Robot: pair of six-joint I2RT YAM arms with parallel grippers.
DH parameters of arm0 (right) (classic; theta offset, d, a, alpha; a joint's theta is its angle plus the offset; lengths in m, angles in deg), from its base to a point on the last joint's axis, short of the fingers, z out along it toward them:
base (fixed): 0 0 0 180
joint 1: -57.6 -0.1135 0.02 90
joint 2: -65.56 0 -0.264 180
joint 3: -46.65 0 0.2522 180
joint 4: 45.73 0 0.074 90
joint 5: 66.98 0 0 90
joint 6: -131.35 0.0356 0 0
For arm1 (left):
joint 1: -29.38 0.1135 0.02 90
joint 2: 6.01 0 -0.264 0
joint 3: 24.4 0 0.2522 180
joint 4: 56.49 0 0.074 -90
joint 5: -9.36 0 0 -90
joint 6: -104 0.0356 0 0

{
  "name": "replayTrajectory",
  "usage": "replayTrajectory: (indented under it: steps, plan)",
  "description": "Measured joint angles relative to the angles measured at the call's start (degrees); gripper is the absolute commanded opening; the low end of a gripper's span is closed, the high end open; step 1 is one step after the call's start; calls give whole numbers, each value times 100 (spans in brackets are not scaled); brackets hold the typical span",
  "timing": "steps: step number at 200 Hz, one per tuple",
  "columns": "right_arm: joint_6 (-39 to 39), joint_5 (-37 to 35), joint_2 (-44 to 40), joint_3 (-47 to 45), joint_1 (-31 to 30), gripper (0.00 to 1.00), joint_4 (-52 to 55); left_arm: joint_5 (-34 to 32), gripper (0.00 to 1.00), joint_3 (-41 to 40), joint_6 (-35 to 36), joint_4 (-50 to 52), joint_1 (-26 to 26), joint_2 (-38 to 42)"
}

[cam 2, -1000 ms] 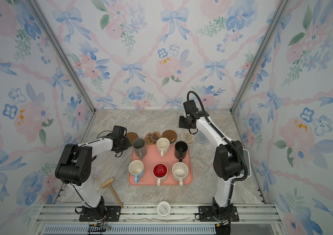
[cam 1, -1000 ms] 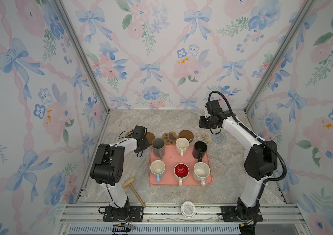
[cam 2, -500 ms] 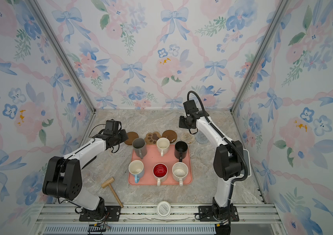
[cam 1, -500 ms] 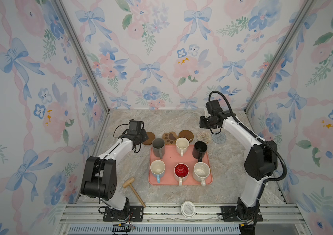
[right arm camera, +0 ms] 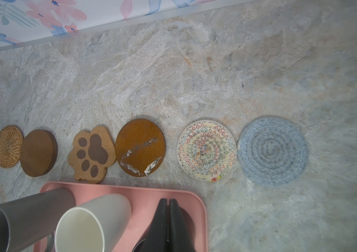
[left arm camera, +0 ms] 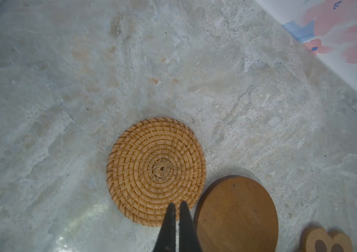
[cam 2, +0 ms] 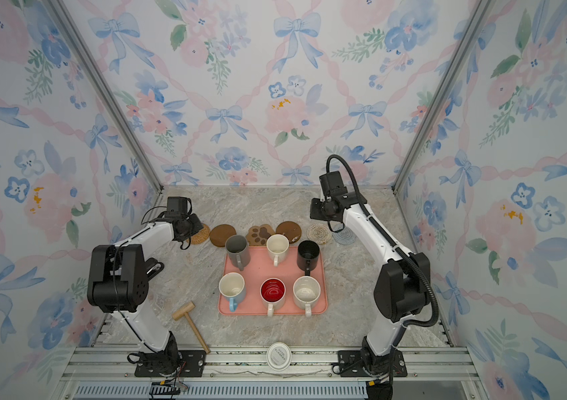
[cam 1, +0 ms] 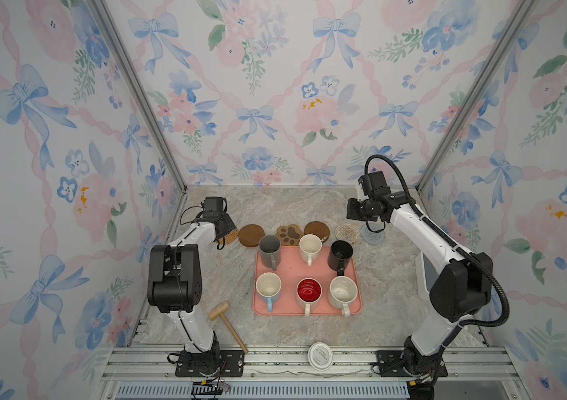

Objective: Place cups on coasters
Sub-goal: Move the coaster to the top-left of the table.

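Note:
Six cups stand on the pink tray point(cam 1: 289, 273): grey point(cam 1: 270, 249), cream point(cam 1: 310, 246) and black point(cam 1: 340, 254) at the back, light blue point(cam 1: 268, 289), red-lined point(cam 1: 308, 293) and speckled point(cam 1: 343, 292) in front. Behind the tray runs a row of bare coasters: rattan point(left arm camera: 155, 170), wooden round point(cam 1: 251, 235), paw point(cam 1: 289, 234), wooden round point(cam 1: 317, 230), cream woven point(cam 1: 347, 233), grey-blue point(cam 1: 373, 235). My left gripper point(left arm camera: 177, 205) is shut and empty, low over the rattan coaster's edge. My right gripper point(right arm camera: 167, 200) is shut and empty, raised above the black cup.
A wooden mallet point(cam 1: 226, 322) lies in front of the tray on the left. A white printed lid point(cam 1: 320, 356) rests on the front rail. The flowered walls close in the back and both sides, and a white device point(cam 1: 424, 277) stands by the right arm.
My left gripper has drawn back and to the left from the grey cup's side to the rattan coaster, with its arm folding differently. The right arm has hardly moved.

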Motion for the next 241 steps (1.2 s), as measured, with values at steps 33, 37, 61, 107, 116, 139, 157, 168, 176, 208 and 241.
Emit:
replayTrajectory:
  steps: [33,37,61,107,116,139,157,168,176,208,241]
  plan:
    - [0,0,-184,-278,50,8,-61,42,0,68,28,22,81,-343]
    - [0,0,-201,-315,55,8,-63,44,0,72,28,28,81,-365]
    - [0,2,-278,-474,72,8,-66,46,0,122,31,31,79,-518]
    - [2,2,-321,-625,101,7,-83,48,0,267,44,26,79,-726]
    - [2,0,-321,-638,101,7,-83,44,0,271,44,26,79,-761]
    - [2,0,-321,-645,105,7,-90,42,0,271,44,26,79,-826]
    - [2,2,-321,-645,116,7,-94,28,0,271,50,7,79,-837]
    - [2,0,-321,-654,122,7,-109,20,0,273,68,-20,79,-855]
    - [2,0,-321,-662,122,7,-109,22,0,280,74,-24,81,-866]
    - [13,2,-323,-748,122,7,-120,20,0,280,87,-35,81,-868]
    - [20,2,-323,-778,122,7,-133,-22,0,199,90,-155,79,-855]
